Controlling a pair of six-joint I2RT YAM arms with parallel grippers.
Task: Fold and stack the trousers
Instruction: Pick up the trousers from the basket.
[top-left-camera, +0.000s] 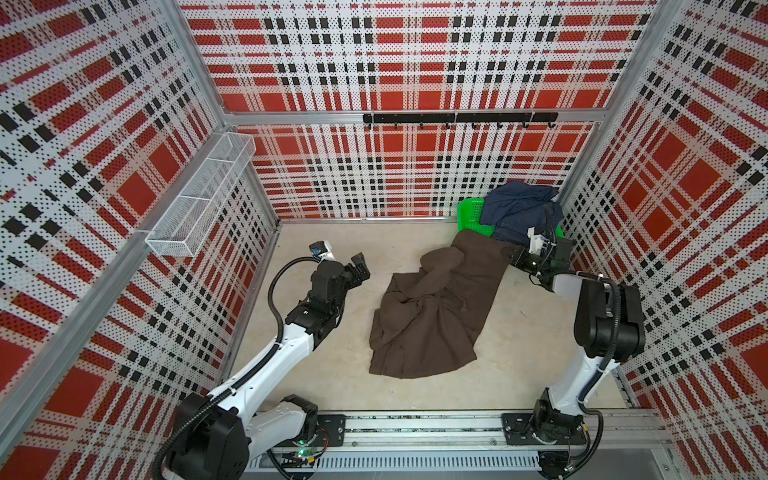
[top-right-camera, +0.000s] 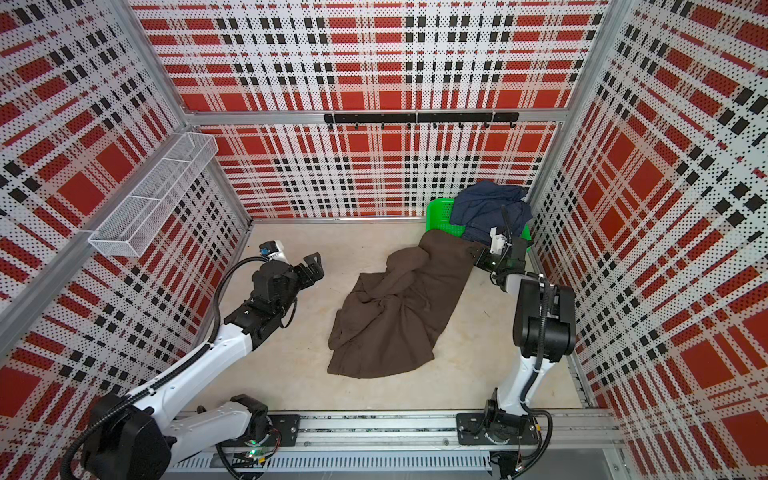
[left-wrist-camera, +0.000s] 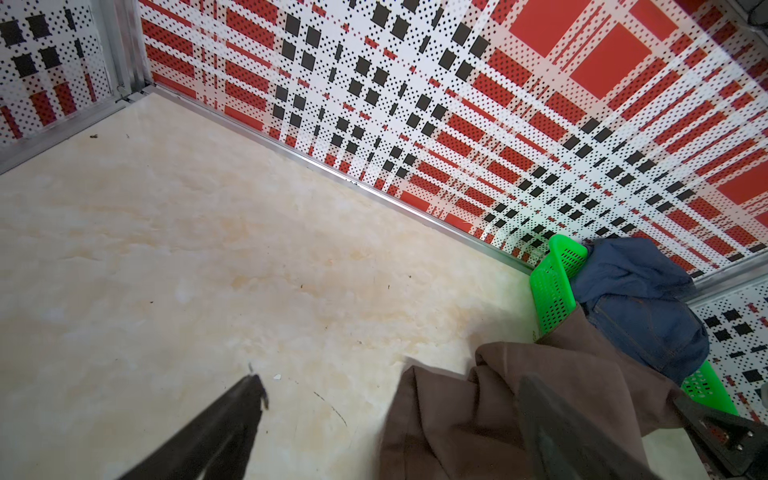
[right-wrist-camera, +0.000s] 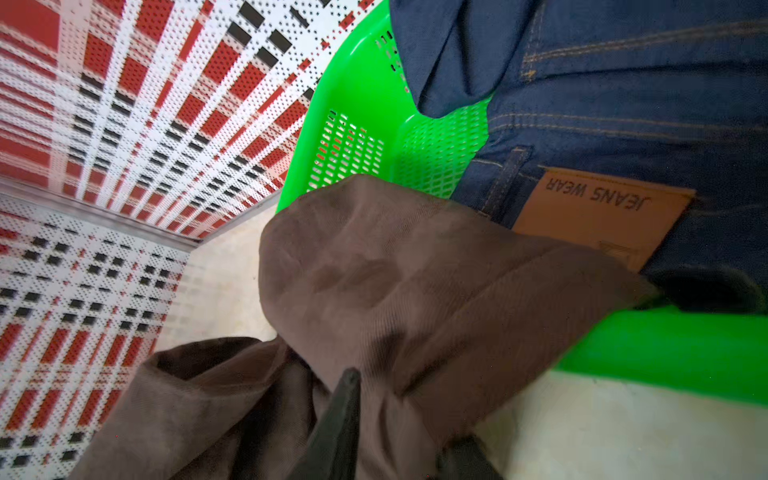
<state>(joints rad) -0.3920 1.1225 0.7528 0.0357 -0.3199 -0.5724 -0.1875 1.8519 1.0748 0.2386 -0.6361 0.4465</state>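
Right gripper (top-left-camera: 513, 254) clamped on trousers (top-left-camera: 432, 316) edge beside green basket (top-left-camera: 469, 214), left gripper (top-left-camera: 360, 268) open, apart from them

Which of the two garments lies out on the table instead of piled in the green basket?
The brown trousers, crumpled across the table, one end reaching the green basket; the blue jeans are heaped in it.

Matte, finely woven dark brown cloth trousers (top-left-camera: 432, 316) lie against a glossy green perforated plastic basket (top-left-camera: 469, 214). Inside the basket are blue denim jeans (top-left-camera: 519, 203) with a smooth tan patch (right-wrist-camera: 602, 216). Beside the basket is a smooth, pale marbled tabletop (top-left-camera: 332, 374).
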